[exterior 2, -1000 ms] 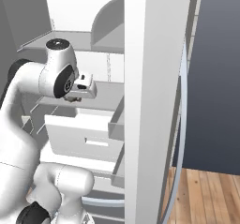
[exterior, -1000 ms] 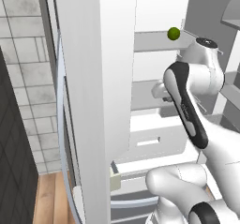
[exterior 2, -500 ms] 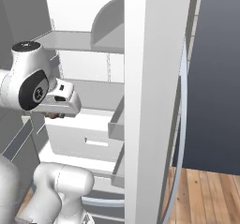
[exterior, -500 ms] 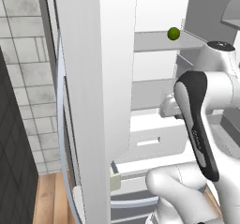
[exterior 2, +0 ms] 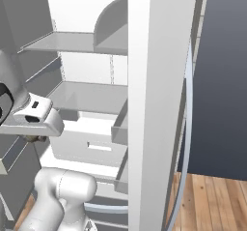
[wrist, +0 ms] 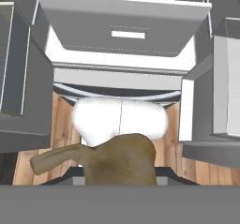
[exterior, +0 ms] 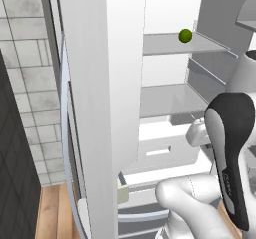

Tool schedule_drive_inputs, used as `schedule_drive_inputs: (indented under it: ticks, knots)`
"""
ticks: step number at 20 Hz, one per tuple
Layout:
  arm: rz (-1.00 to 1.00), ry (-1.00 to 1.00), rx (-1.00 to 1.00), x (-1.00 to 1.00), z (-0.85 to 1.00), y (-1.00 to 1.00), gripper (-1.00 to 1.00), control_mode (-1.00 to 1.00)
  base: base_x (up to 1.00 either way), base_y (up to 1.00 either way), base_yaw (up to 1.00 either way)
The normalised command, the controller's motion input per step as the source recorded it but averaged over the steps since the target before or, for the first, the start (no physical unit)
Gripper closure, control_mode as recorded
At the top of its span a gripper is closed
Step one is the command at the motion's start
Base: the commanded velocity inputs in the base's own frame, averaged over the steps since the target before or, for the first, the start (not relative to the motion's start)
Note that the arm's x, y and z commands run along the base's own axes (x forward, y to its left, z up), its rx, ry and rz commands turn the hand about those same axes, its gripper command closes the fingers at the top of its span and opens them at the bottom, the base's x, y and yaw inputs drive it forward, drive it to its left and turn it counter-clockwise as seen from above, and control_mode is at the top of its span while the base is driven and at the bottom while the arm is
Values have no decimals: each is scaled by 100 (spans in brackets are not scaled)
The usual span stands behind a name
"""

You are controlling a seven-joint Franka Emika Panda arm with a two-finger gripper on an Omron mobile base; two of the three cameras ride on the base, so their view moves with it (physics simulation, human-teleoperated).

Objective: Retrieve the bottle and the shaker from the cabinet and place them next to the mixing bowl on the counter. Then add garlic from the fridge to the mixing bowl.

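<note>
Fridge (exterior: 95, 108) doors stand open, arm in front of the open compartment. Hand view looks down: the garlic (wrist: 117, 160), a brownish bulb with a stem sticking out to one side, sits at the bottom of the frame right at the gripper (wrist: 119, 176), fingers closed on it. The fingertips themselves are hidden behind the bulb, so contact points can't be made out. Below the garlic in that view: the robot's white base, wood floor (wrist: 61, 120), and the fridge's white drawer (wrist: 124, 31) with a slot handle, pulled shut. In the right base view the hand (exterior 2: 36, 121) is held out level at the left edge, in front of the lower glass shelf (exterior 2: 87, 97), with a small brown bit of the garlic (exterior 2: 33, 138) showing under it. In the left base view the forearm's dark section blocks most of the hand; just a white piece of it is visible near the drawer (exterior: 160, 150). A small green round item (exterior: 185, 35), lime-like, sits on the upper shelf (exterior: 175, 44), well above the hand. Grey curved item (exterior 2: 111, 24) on the inside of the fridge door in the right base view, can't tell what it is. Tiled wall (exterior: 25, 83) left of the fridge.
</note>
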Motion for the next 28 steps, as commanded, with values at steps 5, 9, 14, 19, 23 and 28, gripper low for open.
schedule_drive_inputs:
  ticks: [5, 9, 14, 19, 23, 28]
  knots:
    - [0, 0, 1, -27, 2, -3, 100, -100, 0, 0, 0]
    - [0, 0, 0, 0, 0, 0, 100, -100, 0, 0, 0]
    - [0, 0, 0, 0, 0, 0, 100, -100, 0, 0, 0]
    - [0, 0, 0, 0, 0, 0, 100, -100, 0, 0, 0]
    - [0, 0, 0, 0, 0, 0, 100, 100, -21, 0, 0]
    - [0, 0, 0, 0, 0, 0, 100, 100, -100, 0, 0]
